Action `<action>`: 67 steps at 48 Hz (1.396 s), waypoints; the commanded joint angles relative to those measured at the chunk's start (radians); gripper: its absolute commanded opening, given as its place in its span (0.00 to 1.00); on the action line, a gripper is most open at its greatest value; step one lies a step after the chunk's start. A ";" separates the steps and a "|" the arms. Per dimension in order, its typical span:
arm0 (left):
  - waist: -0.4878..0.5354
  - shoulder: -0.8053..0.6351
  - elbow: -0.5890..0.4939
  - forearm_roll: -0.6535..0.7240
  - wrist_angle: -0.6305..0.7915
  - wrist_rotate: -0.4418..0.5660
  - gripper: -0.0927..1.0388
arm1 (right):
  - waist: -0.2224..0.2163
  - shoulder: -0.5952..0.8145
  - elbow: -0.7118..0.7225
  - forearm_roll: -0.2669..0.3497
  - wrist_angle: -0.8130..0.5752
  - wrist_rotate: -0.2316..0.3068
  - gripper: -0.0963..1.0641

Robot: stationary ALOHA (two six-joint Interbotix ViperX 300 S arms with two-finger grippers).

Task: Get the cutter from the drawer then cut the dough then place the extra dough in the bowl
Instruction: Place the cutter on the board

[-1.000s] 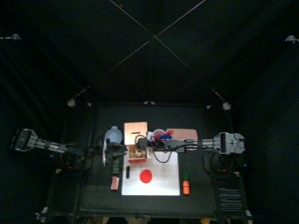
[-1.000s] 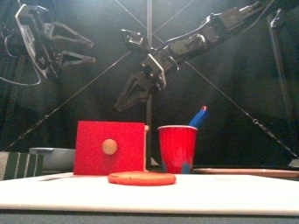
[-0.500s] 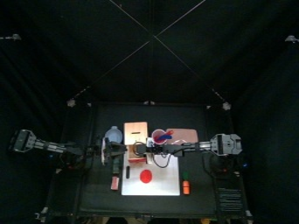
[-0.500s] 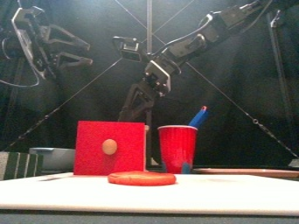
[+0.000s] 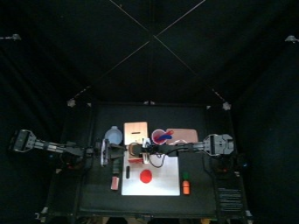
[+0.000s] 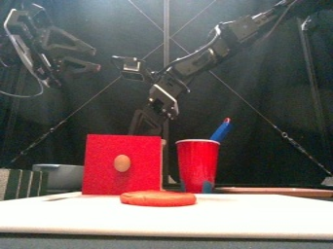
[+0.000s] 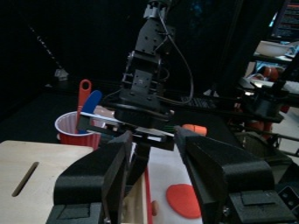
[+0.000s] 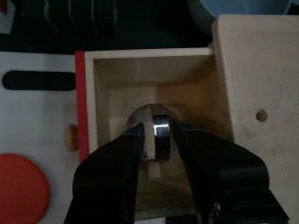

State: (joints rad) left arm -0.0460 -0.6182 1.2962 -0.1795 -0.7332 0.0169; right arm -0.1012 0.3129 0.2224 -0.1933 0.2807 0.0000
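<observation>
Your right gripper (image 8: 156,124) is dropping from above into the open drawer (image 8: 126,86), now straddling the cutter (image 8: 156,144) lying inside; whether it is gripping yet, you cannot tell. Your left gripper (image 6: 92,55) is hovering, spread wide.

Back curtain (image 5: 149,44): black, hanging in folds.
Side curtains (image 5: 35,105): black as well.
Desk (image 5: 208,118): small, black, lit from above.
</observation>
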 commanded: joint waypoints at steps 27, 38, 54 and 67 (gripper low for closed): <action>0.000 0.002 0.014 -0.041 -0.006 -0.005 0.80 | 0.002 -0.186 -0.031 -0.003 0.064 0.008 0.47; 0.009 0.000 0.020 -0.060 -0.002 -0.005 0.80 | 0.012 -0.321 0.029 -0.002 0.089 0.008 0.47; 0.028 0.000 0.023 -0.080 0.002 -0.005 0.80 | 0.075 -0.532 0.371 0.051 0.146 0.038 0.48; 0.069 0.003 0.018 -0.109 0.014 0.002 0.80 | 0.123 -0.571 0.545 0.064 0.109 0.192 0.48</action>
State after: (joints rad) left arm 0.0123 -0.6182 1.3300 -0.2838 -0.7210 0.0138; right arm 0.0107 -0.2332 0.7547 -0.1104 0.4126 0.1611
